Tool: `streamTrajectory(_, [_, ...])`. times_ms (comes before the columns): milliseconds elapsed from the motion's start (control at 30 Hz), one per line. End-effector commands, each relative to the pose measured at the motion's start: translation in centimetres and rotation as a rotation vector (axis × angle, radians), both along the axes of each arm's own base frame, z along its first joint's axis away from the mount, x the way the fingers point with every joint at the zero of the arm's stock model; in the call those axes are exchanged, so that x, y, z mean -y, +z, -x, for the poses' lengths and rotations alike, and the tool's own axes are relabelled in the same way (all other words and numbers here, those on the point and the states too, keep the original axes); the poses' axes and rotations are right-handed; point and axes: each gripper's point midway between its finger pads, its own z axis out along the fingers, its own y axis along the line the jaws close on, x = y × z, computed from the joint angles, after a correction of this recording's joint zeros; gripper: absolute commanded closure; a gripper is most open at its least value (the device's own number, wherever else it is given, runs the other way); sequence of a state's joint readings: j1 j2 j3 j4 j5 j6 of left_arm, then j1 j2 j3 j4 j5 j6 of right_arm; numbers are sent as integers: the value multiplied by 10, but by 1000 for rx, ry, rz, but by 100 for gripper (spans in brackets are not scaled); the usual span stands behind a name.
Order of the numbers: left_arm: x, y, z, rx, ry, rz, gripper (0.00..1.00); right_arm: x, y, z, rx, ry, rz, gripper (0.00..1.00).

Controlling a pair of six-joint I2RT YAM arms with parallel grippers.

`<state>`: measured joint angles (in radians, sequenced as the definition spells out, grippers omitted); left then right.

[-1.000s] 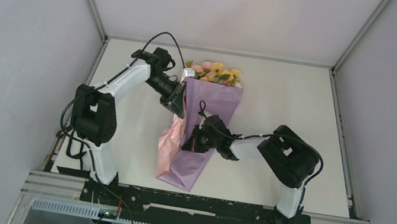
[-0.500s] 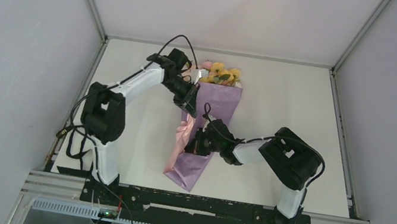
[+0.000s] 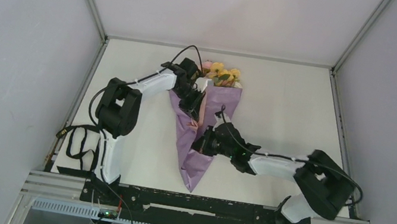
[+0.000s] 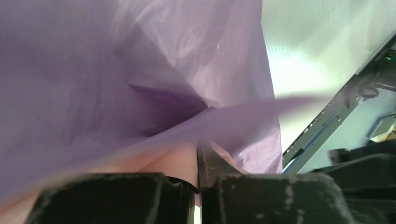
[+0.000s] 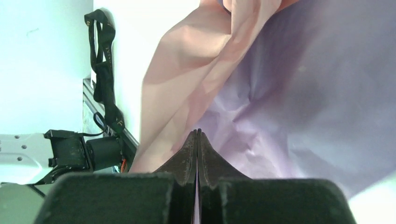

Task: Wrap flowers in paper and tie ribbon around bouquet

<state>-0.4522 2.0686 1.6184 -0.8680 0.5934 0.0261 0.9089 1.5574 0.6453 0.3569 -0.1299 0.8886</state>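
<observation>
Grey walls [image 3: 7, 88] enclosed the white surface [image 3: 294, 103]. Compared with one second earlier, the left tool [image 3: 196, 109] had been carried rightward across the wrap. The wide pinkish flap had been folded in, so the paper [image 3: 193, 165] was narrowed to a tapered lilac cone at mid-surface. The flowers [image 3: 220, 72] were bunched at its far end. The left tool was clamped on a paper fold. The right tool [image 5: 197, 135] was closed, with its tips raised clear above the paper. The ribbon [image 5: 105, 74] was seen at the left edge of the surface.

light: bright, even | shadows: soft | paper [image 4: 140, 70] blurred in wrist views
</observation>
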Motion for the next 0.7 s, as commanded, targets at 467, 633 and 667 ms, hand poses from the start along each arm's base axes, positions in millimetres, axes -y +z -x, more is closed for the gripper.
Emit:
streamTrajectory(467, [14,12,2,145,-70,-36,95,127,-30,-65,-80,-163,69,42])
streamTrajectory(633, [17,26,11,182,-101,-36,95,100,-43,-73,-104,-72,35,58])
streamTrajectory(667, [20,31,13,192,-113,-30,95,96,-46,-73,-108,-64,34,65])
